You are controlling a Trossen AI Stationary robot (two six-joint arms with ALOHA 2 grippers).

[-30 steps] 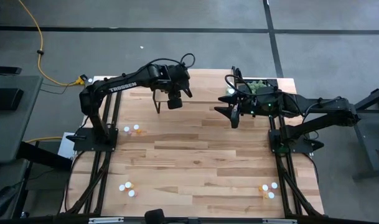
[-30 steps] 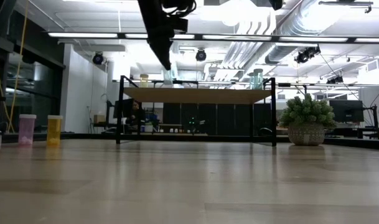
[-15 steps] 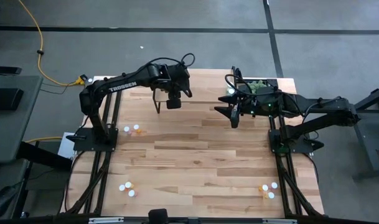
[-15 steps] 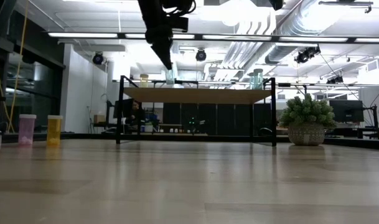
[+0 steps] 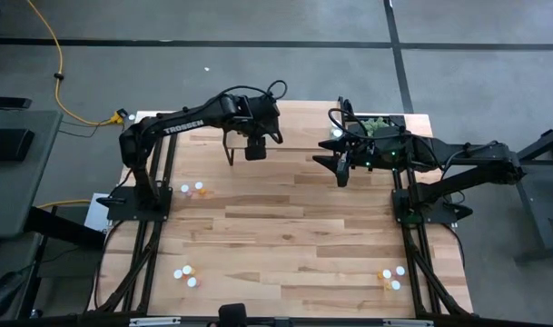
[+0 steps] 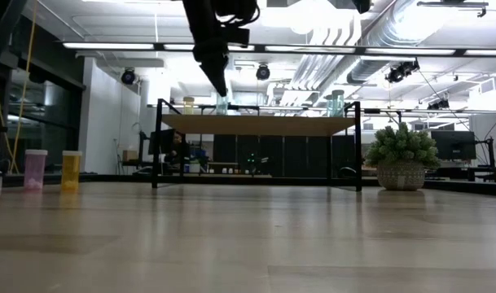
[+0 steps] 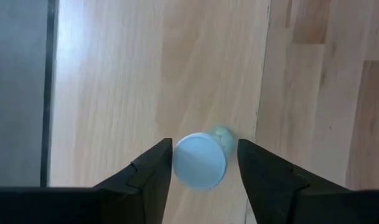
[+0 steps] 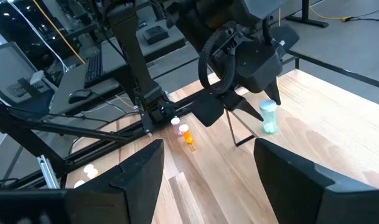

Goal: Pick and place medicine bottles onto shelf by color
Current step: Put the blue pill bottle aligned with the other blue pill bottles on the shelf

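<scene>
Teal and white-capped, a medicine bottle (image 7: 201,160) stands upright on the shelf (image 7: 145,74) between the spread fingers (image 7: 149,177) of the left gripper (image 5: 255,145), a sliver of gap showing on each side, so the jaws are open around it rather than clamped. In the right wrist view the same bottle (image 8: 268,117) stands on the light wood top near the shelf's left end, with the gripper just above it. The right gripper (image 5: 339,168) hangs open over the shelf's right end, holding nothing. Pink (image 6: 35,169) and yellow (image 6: 70,170) bottles stand side by side on the tabletop (image 5: 285,236). More bottles sit in small clusters near its front corners.
</scene>
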